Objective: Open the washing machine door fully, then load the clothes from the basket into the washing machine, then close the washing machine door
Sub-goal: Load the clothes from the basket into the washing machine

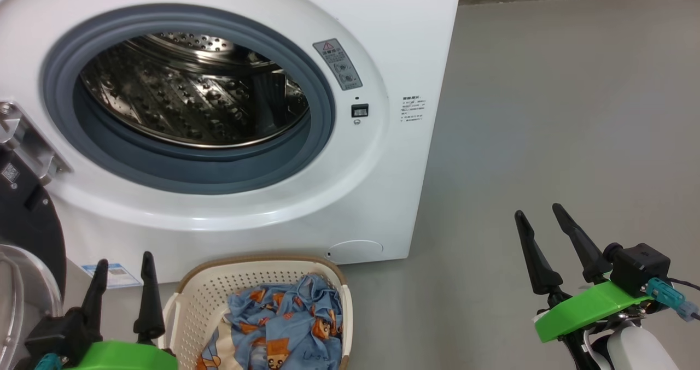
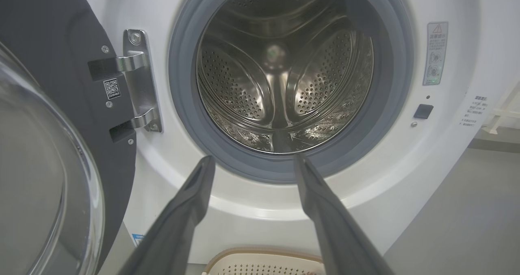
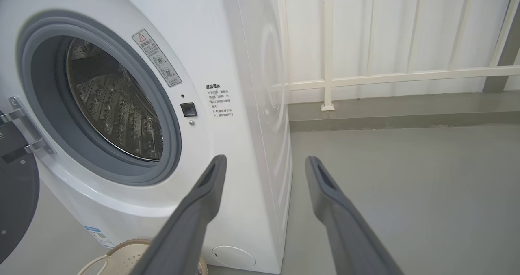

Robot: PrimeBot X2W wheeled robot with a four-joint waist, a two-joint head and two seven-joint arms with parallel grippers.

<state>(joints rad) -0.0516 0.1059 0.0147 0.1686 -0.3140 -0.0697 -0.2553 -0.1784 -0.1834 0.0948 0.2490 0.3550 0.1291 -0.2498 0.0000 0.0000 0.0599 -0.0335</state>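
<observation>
The white washing machine (image 1: 383, 42) fills the upper left of the head view, its steel drum (image 1: 191, 91) bare inside the grey rubber ring (image 1: 322, 113). Its door (image 1: 24, 222) is swung wide to the left on a metal hinge (image 2: 140, 80), black rim and glass bowl (image 2: 40, 177) facing me. Below the opening stands the cream basket (image 1: 219, 293), holding the blue bear-print clothes (image 1: 284, 321). My left gripper (image 1: 124, 263) hovers open just left of the basket. My right gripper (image 1: 538, 212) is open over the bare floor, well right of the machine.
Grey floor (image 1: 547, 113) stretches to the right of the machine. A white railing (image 3: 386, 78) and wall panels stand behind it. A blue label sticker (image 1: 112, 274) sits low on the machine front, near the door.
</observation>
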